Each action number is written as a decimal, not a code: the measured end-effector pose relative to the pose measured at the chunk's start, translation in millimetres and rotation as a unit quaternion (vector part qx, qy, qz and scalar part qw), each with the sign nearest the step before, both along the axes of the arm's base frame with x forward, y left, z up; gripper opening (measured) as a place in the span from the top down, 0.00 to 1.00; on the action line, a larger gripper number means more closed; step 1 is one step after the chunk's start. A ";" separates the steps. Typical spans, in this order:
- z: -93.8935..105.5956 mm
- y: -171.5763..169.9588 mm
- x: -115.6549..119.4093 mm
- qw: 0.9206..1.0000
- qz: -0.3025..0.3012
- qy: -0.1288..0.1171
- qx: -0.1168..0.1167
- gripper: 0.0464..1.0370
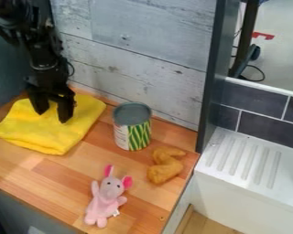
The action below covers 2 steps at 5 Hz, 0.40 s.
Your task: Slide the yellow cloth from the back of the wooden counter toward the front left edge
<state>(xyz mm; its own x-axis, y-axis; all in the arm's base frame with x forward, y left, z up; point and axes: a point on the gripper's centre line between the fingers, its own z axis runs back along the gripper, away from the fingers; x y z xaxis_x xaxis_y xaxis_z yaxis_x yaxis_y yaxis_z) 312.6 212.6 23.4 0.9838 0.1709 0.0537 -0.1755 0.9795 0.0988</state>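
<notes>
My black gripper (53, 115) hangs over a bright yellow cloth (48, 132) at the left of the camera view, its two fingers pointing down and parted, with yellow fabric visible between them. I have nothing in my grasp; whether my fingertips touch the fabric, I cannot tell. The cloth lies folded on the wooden desk (35, 171), near a wall of weathered pale boards (127, 59). It is a soft, plush-looking piece, roughly four-sided, with rounded corners, thick folded edges and gentle wrinkles (the yellow is strong, nearly lemon, against the orange-brown wood). One corner reaches toward the view's left edge, and part of the cloth extends behind my fingers.

Just to the right of the cloth stands an upright can (132, 128) with a grey top and a green, yellow and white label. To the right of it lies a golden-brown, bent piece of toy food (165, 167). Nearer the camera, a pink plush toy (106, 199) with a greyish face and bright pink ears lies on the desk.
</notes>
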 end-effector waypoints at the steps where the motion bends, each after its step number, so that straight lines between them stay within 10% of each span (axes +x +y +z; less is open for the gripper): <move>1: -10.6 3.4 -7.5 1.000 0.004 0.022 -0.007 0.04; 2: -15.7 5.3 -14.3 0.999 0.020 0.022 -0.020 0.04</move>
